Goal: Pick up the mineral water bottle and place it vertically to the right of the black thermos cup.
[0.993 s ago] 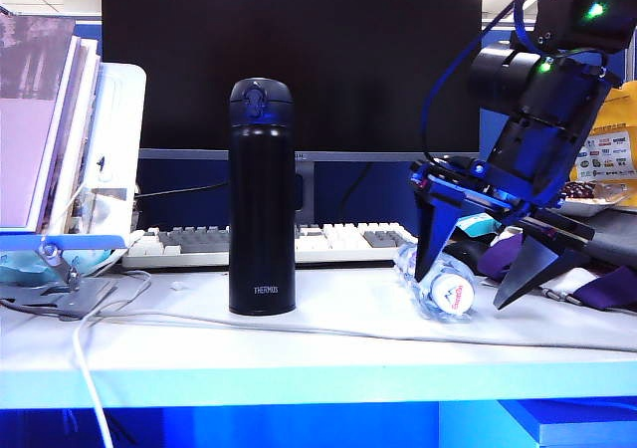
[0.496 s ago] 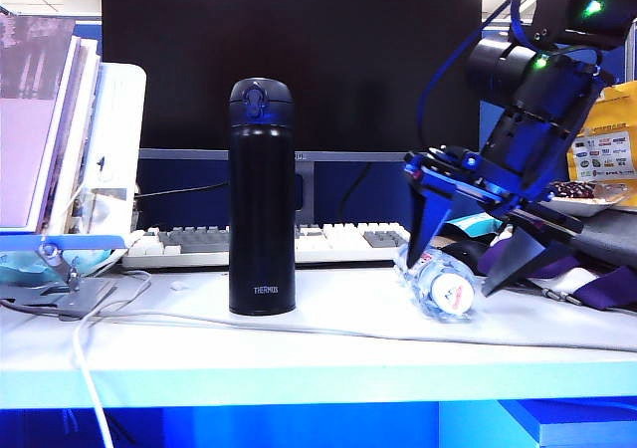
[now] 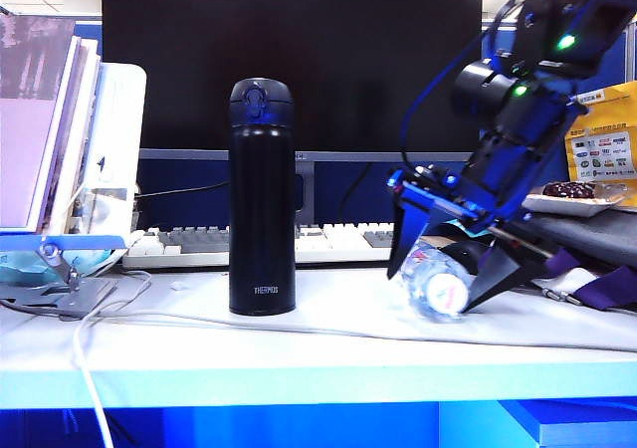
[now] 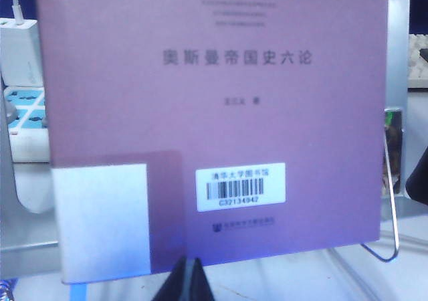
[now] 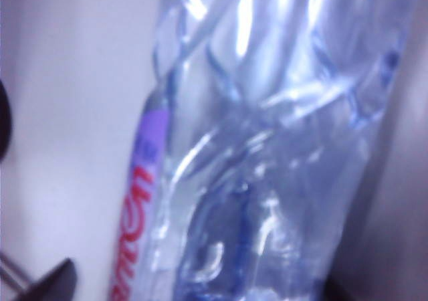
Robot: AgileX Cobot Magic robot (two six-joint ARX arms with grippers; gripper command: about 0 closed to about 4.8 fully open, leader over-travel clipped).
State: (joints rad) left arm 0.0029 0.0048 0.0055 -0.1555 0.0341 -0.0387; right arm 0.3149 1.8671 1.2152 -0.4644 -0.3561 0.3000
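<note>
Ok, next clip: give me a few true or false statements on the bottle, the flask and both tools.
1. The small clear plastic mineral water bottle lies on its side. True.
2. The right tool is shut on the bottle. False: its jaws are wide open, straddling it.
3. The tall matte black thermos cup stands upright, left of the bottle. True.
4. The left tool holds the thermos. False: it is beside a purple book, fingertips together.

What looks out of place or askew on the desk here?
The mineral water bottle lies on its side right of the upright black thermos cup, straddled by the open right end effector. The left end effector sits shut by a purple book.
</note>
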